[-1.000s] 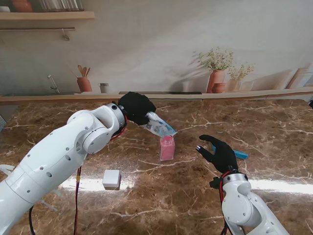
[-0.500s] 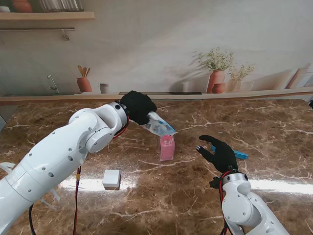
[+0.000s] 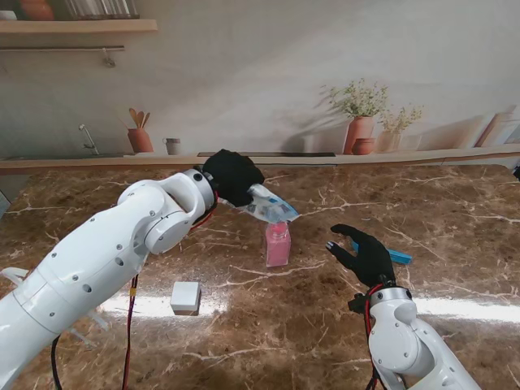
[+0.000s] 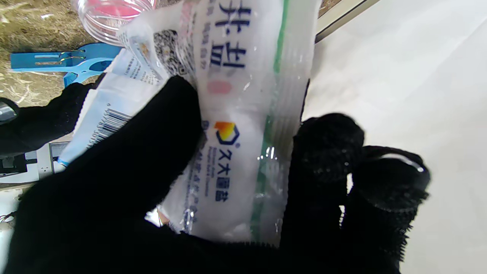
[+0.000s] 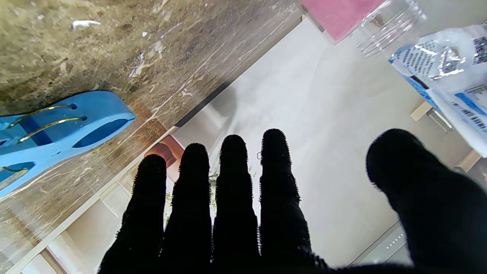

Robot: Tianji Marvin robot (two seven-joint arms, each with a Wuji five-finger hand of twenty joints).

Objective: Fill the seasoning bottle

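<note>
A clear seasoning bottle holding pink seasoning stands upright mid-table. My black-gloved left hand is shut on a white and blue salt bag, tilted with its lower end just over the bottle's mouth. In the left wrist view the salt bag fills the frame between my fingers, and the bottle's rim shows beyond it. My right hand hovers to the right of the bottle, fingers spread, holding nothing. The right wrist view shows the bottle and the bag's end.
A blue clip lies on the table just behind my right hand; the clip is also in the right wrist view. A small white cube-shaped lid sits nearer to me on the left. A shelf ledge borders the table's far side.
My left hand has shifted slightly right with the salt bag, bringing its lower end farther over the bottle's mouth. The right hand has stayed still.
</note>
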